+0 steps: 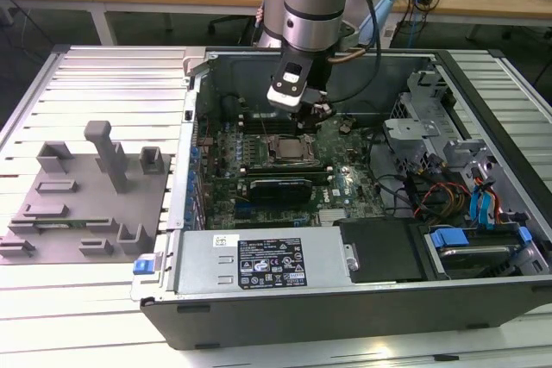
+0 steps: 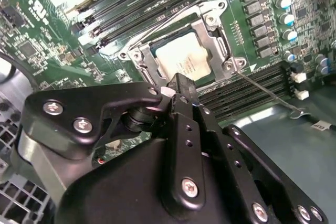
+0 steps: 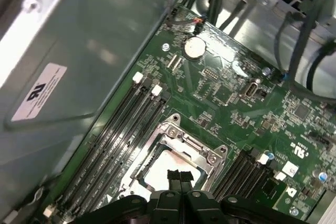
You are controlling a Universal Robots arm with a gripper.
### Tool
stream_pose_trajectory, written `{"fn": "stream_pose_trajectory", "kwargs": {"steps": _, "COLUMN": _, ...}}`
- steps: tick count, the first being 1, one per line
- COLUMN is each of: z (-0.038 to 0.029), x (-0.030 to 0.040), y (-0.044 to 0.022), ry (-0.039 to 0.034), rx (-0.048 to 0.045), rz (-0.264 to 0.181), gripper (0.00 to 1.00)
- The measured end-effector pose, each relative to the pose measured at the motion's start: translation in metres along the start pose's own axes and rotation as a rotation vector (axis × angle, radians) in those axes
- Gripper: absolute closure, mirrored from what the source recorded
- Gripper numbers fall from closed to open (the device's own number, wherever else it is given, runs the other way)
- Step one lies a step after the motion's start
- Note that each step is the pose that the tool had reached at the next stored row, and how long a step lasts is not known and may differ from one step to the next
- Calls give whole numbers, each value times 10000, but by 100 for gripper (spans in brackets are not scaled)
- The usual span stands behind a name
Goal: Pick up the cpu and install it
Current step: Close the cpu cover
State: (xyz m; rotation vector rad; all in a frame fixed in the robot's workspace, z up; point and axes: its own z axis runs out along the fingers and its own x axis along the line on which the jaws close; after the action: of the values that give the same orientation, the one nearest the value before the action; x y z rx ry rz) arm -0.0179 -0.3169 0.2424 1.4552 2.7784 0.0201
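Note:
The cpu (image 2: pixel 184 59) is a silvery-white square chip lying flat inside the metal socket frame (image 2: pixel 210 30) on the green motherboard (image 1: pixel 345 174). It also appears as the cpu (image 3: pixel 160 169) in the first wrist view and the cpu (image 1: pixel 289 149) in the exterior view. My gripper (image 2: pixel 178 83) hangs just above the chip's edge with its black fingers pressed together and nothing between them. The gripper (image 3: pixel 180 176) shows the same shut tips over the chip, and the gripper (image 1: pixel 302 118) sits right over the socket inside the open computer case.
A thin metal lever (image 2: pixel 268 94) sticks out from the socket. Memory slots (image 3: pixel 123 129) run beside it. The case walls (image 1: pixel 194 127), a power supply (image 1: pixel 259 260), drive cages with cables (image 1: pixel 448 161) and a grey tray with posts (image 1: pixel 78 204) surround the work area.

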Motion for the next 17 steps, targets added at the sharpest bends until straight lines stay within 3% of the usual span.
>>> {"fn": "stream_pose_trajectory", "kwargs": {"steps": 17, "z": 0, "x": 0, "y": 0, "ry": 26, "rx": 3, "rz": -1926, "gripper": 89}}
